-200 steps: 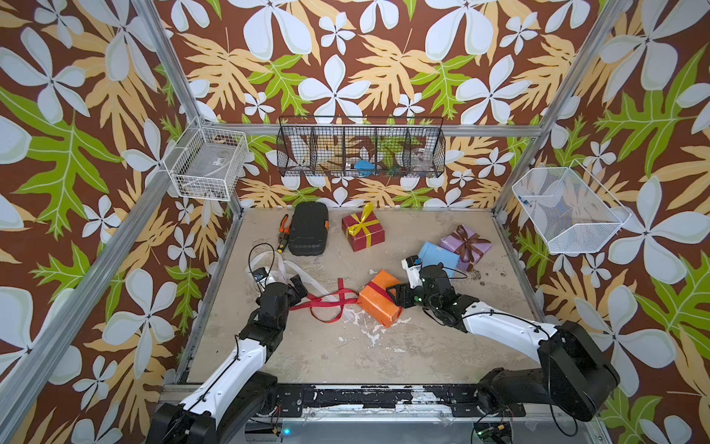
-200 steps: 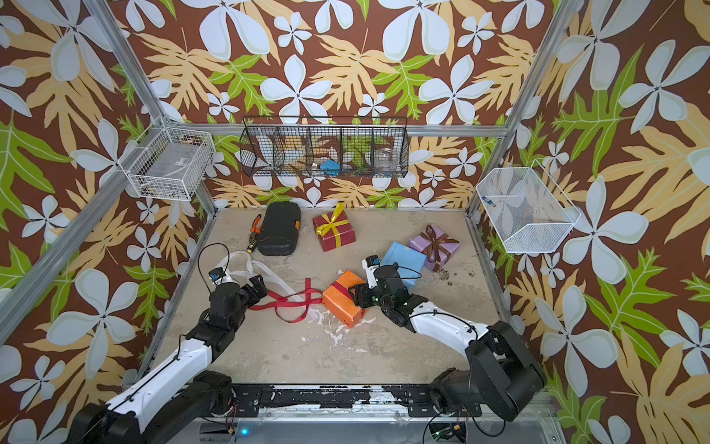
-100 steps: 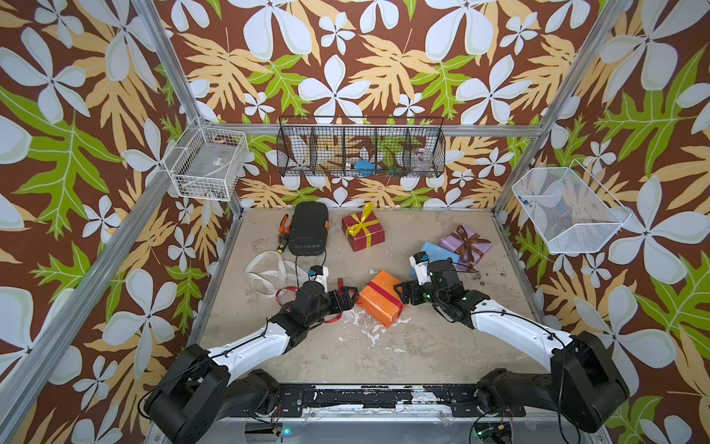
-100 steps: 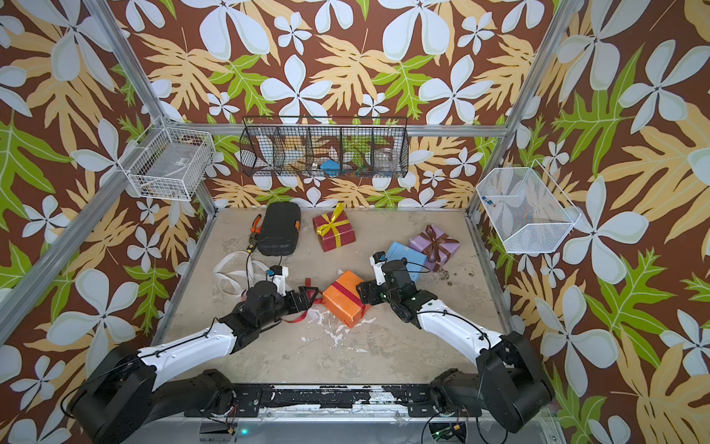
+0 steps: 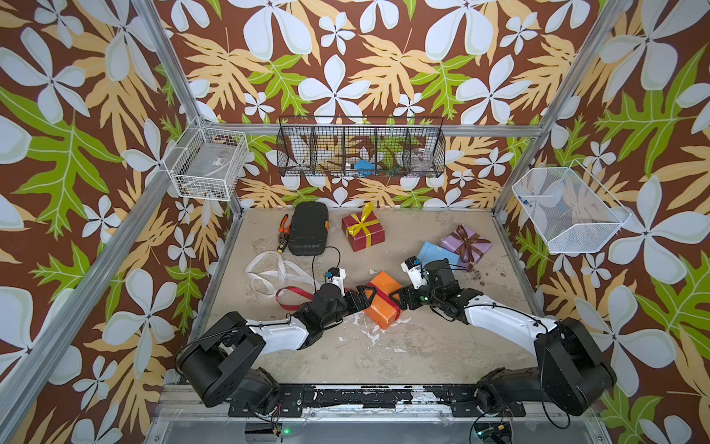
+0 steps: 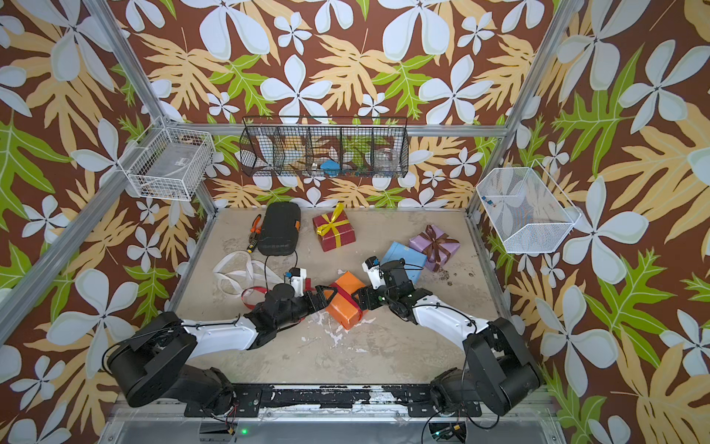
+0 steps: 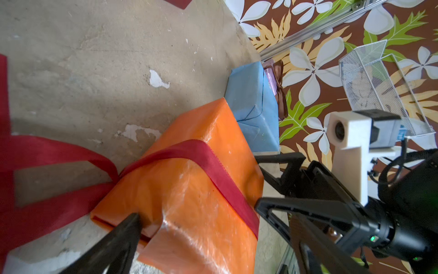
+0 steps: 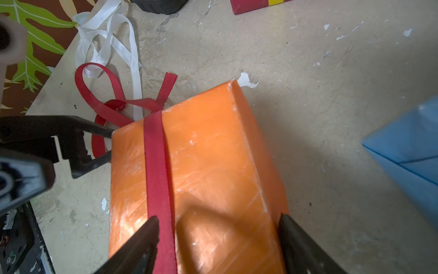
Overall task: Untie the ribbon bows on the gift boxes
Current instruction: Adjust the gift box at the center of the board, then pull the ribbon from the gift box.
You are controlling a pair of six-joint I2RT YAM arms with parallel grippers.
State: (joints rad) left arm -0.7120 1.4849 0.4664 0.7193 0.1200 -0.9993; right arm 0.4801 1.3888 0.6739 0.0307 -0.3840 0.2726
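A: What changed? Start with the arms

B: The left arm has swung in from the white ribbon [image 5: 269,275] side to the orange box [image 5: 386,282]. The left gripper [image 5: 369,298] is now at the box's end, jaws spread wide, holding nothing; in the left wrist view one fingertip [image 7: 132,219] sits at the end flap. The right gripper [image 5: 395,300] stays at the opposite end, jaws also apart, straddling the box top. I cannot tell whether they press on it

A: Meaning?

B: My judgement: both arms are now on this box, one to steady it and one to pull

A: The boxes?

B: The light blue box [image 5: 434,250] is just behind the orange box and bare. The lilac box [image 5: 449,242] beyond it keeps its brown bow [image 5: 466,243]. The dark red box [image 5: 374,236], further back, keeps its yellow bow [image 5: 361,225]

A: The red ribbon [image 8: 156,170]?

B: One flat band crosses the orange box. It gathers at the box's edge on the left gripper's side, with slack loops and tails on the floor. The ribbon is not yet free
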